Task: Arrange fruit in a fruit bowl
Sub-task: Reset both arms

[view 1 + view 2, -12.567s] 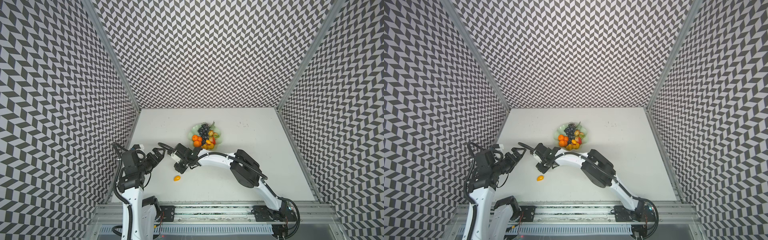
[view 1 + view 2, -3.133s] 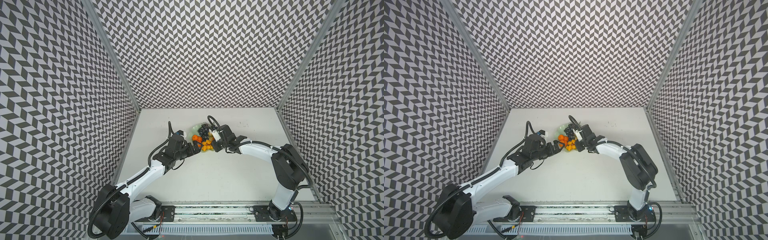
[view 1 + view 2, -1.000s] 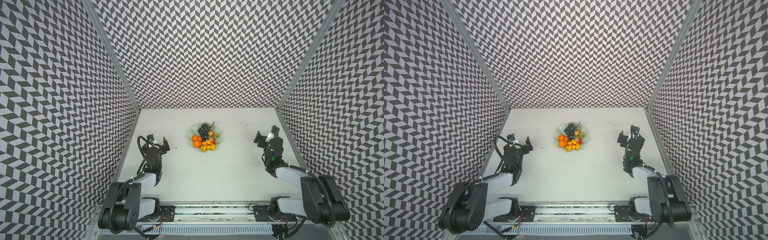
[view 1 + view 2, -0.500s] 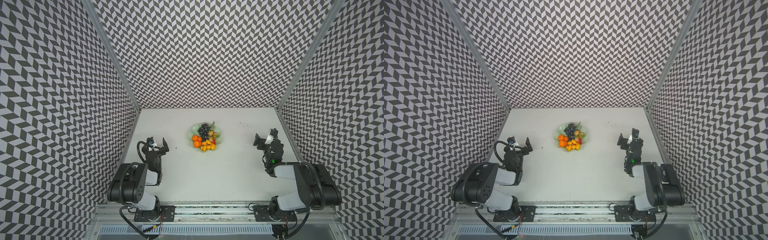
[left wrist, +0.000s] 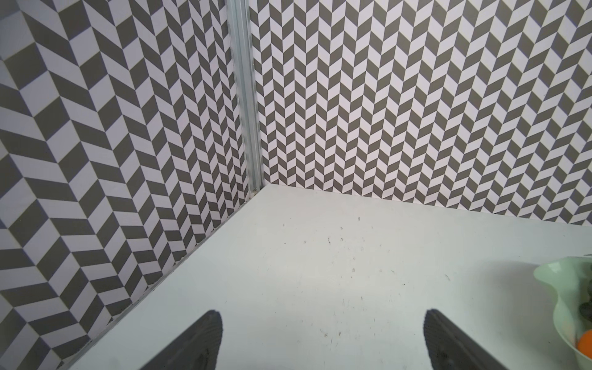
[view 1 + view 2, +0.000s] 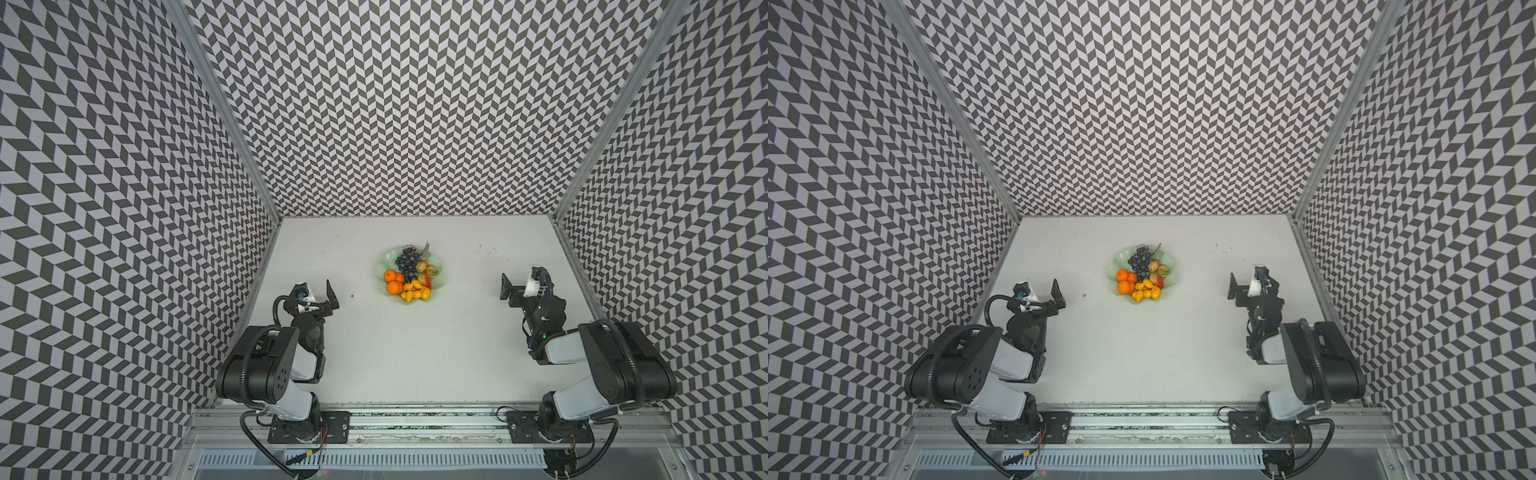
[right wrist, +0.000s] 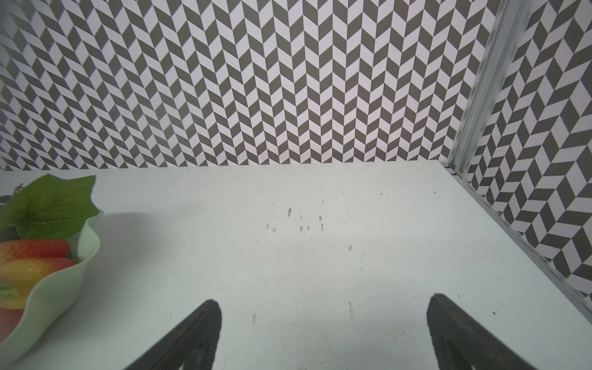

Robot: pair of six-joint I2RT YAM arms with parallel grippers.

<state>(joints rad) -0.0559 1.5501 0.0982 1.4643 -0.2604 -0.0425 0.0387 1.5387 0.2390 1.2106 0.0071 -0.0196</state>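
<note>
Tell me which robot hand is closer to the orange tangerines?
Left. The left hand is open, off to the tangerines' side of the fruit bowl. The right hand is open too, but across the bowl, on its far side.

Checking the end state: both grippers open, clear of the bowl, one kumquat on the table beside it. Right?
No: both top views show every kumquat inside the fruit bowl, none on the table. The left gripper and right gripper are open, clear of it.

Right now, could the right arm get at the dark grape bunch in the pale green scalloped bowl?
Probably yes: the open, empty right gripper has only bare table between it and the bowl, and the grape bunch lies uncovered.
</note>
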